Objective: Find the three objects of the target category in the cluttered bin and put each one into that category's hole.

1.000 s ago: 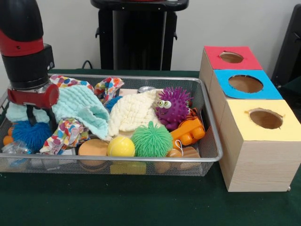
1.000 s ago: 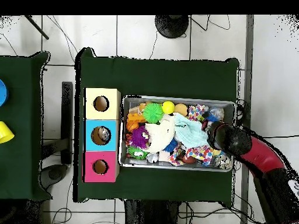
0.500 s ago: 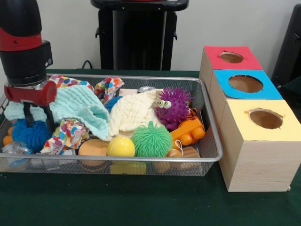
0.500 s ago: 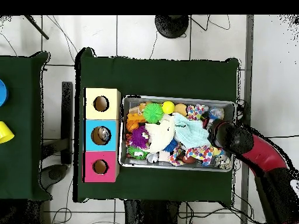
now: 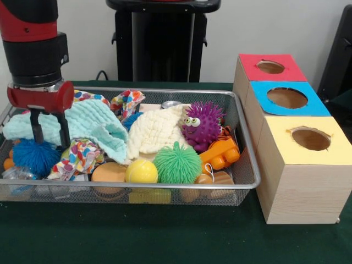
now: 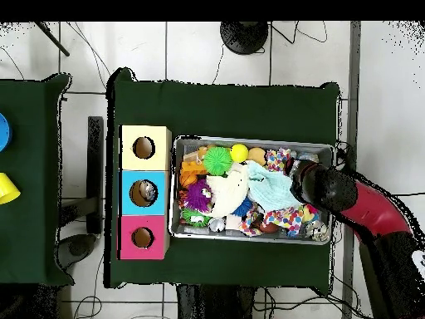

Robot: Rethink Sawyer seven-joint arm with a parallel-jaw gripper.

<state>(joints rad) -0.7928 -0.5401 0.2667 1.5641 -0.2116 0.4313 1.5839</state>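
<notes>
My gripper point(image 5: 50, 144) hangs open over the left end of the wire bin point(image 5: 246, 144), with nothing between its fingers. Just below and left of its tips lies a blue spiky ball point(image 5: 34, 156). Behind the fingers a mint cloth point(image 5: 94, 125) is spread out. Further right sit a green spiky ball point(image 5: 177, 163), a purple spiky monster point(image 5: 202, 123) and a yellow ball point(image 5: 142, 171). In the overhead view the arm's head point(image 6: 320, 185) covers the gripper at the bin's right end. The red point(image 5: 270, 67), blue point(image 5: 287, 98) and yellow point(image 5: 311, 138) hole boxes stand right of the bin.
A cream cloth point(image 5: 154, 133), a dotted cloth point(image 5: 77, 157), an orange toy point(image 5: 221, 153) and wooden pieces point(image 5: 109, 173) crowd the bin. In the overhead view the boxes point(image 6: 144, 193) stand at the bin's left and green cloth point(image 6: 224, 104) covers the table.
The gripper has risen off the blue spiky ball and drifted slightly right in the front view. The ball stayed in the bin and nothing was lifted.
</notes>
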